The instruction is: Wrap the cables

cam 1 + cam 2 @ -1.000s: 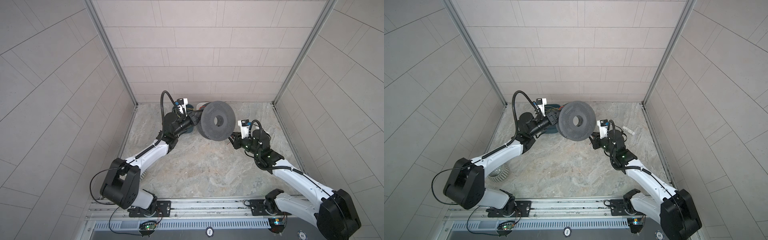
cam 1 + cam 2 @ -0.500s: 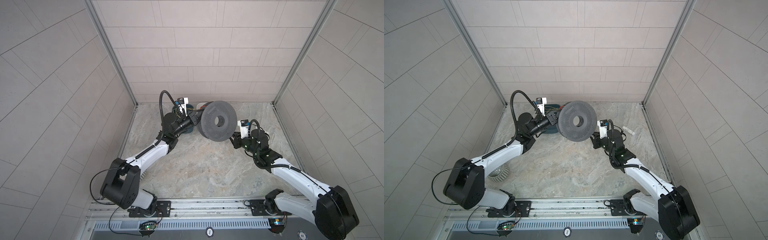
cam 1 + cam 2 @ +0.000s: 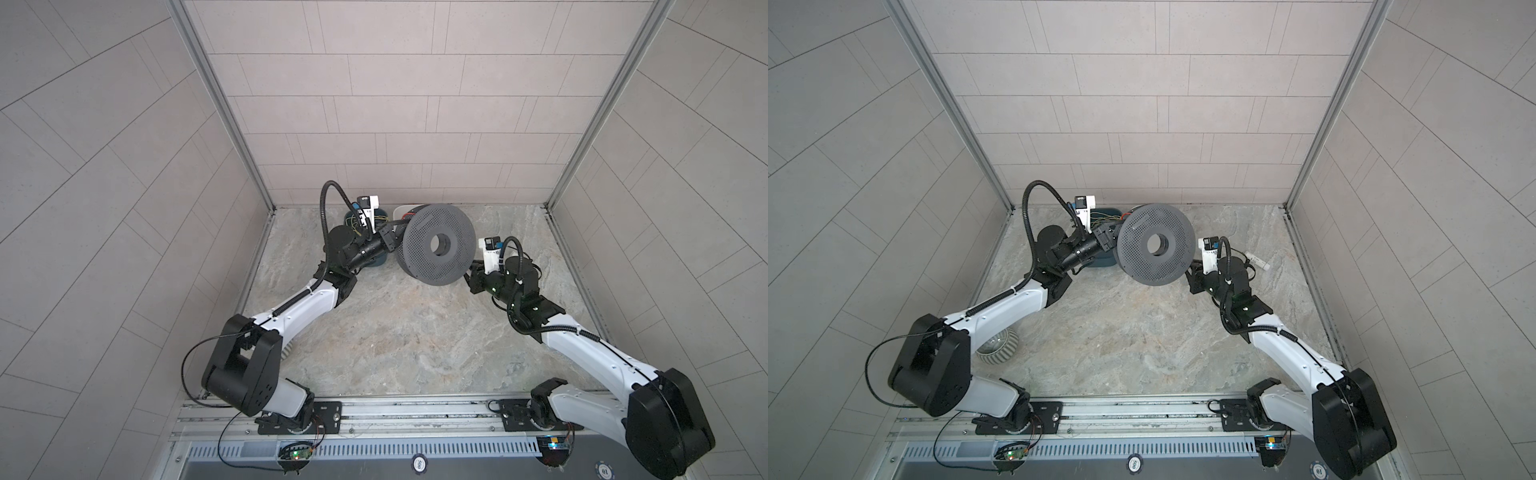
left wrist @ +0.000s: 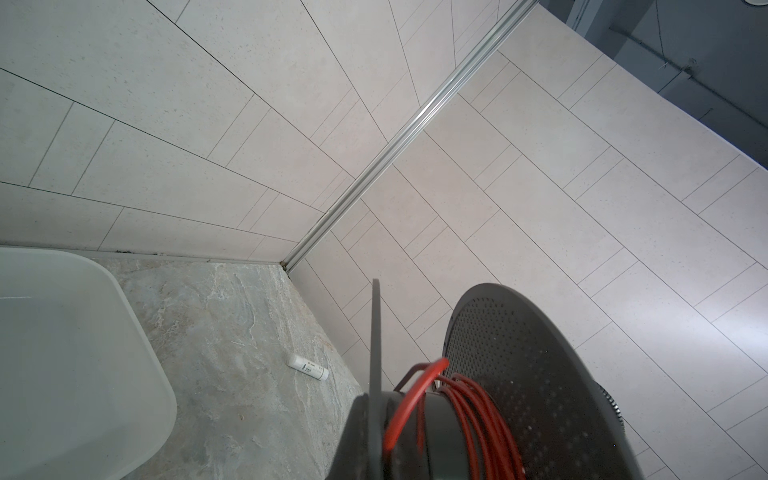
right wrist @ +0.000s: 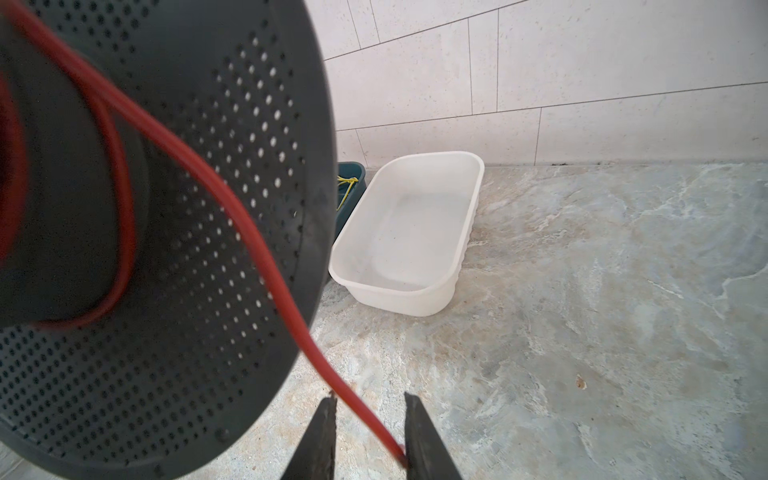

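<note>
Ahead of the right gripper (image 5: 370, 397) you see a red-orange cable (image 5: 291, 311), a dark grey dot-perforated spool (image 5: 187, 332), a plain white tub (image 5: 415, 232) and grey marbled floor (image 5: 582, 332).

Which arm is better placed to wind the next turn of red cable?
Right. The cable passes through the open right gripper; the left gripper is shut on the spool.

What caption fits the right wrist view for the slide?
Thin red-orange cable runs off the perforated dark grey spool through the open right hand; white plastic tub behind.
</note>
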